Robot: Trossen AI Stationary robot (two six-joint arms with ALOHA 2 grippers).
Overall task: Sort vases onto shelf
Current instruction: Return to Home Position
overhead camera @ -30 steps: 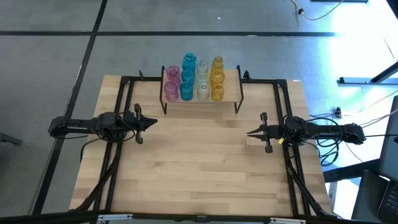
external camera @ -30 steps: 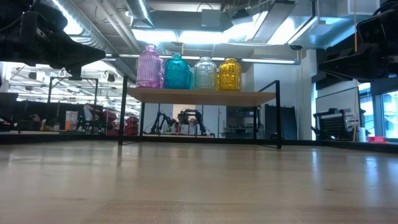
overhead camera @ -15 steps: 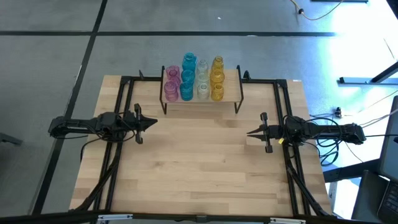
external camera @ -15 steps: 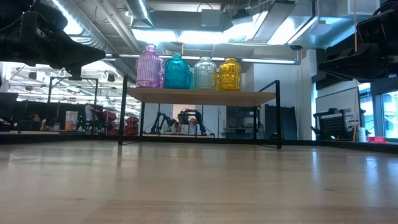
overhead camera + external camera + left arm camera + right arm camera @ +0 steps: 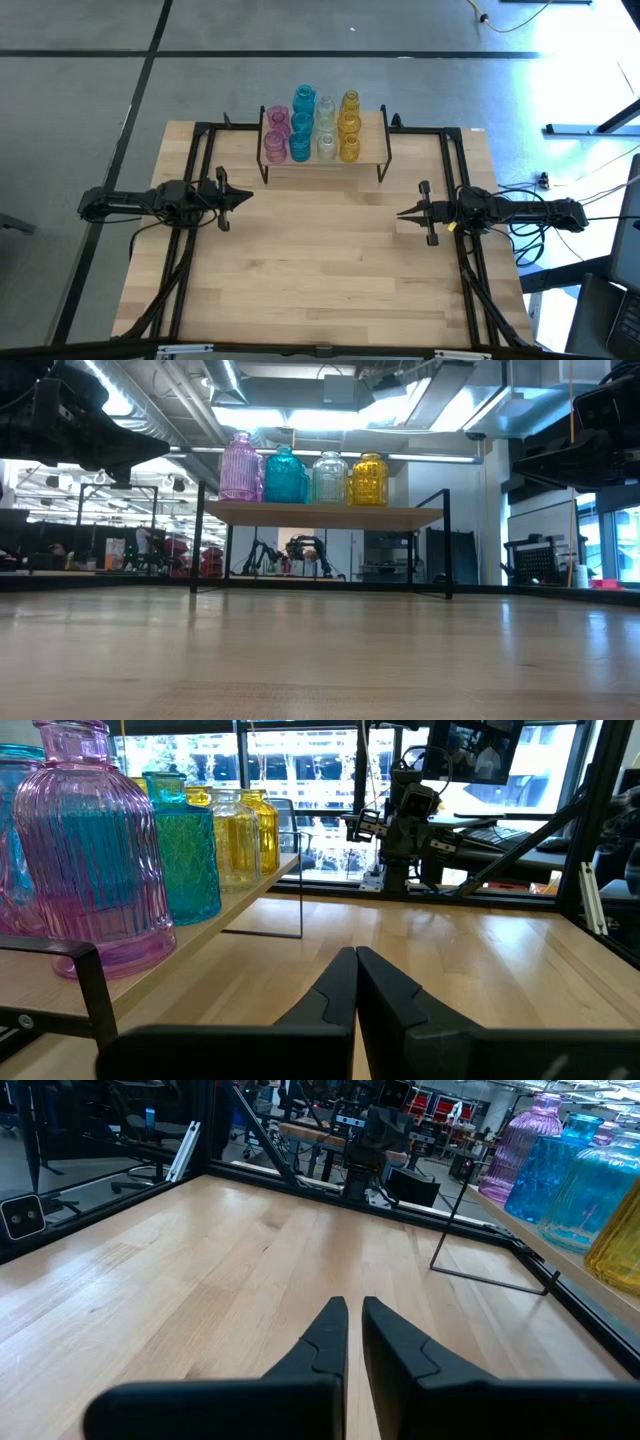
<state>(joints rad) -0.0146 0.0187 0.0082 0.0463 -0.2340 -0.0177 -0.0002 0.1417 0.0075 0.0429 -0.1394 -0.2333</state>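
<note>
Task looks finished, or nearly so: all the vases in view stand on the shelf, none on the desk in front of the shelf or beside it. Nothing seems left to pick up, as far as these views show; a vase hidden outside the views cannot be ruled out.

Vases sit in four colour rows on the shelf board: pink, teal-blue, clear, amber-yellow, running front to back. All upright, close together, some touching or nearly so. They are ribbed, see-through glass, jar or bottle shaped with narrow necks. From the low view the front four line up along the shelf edge: pink, teal, clear, yellow. Shelf is a light-wood board on thin black legs, at the far middle of the desk.

Left tool hovers over the desk, in front of the shelf and off to its left side, fingers pressed together, holding nothing. Right tool is in front of the shelf and off to its right side, fingers almost together with a thin gap, also empty. Both are well apart from the shelf and point toward each other; judged parked.
</note>
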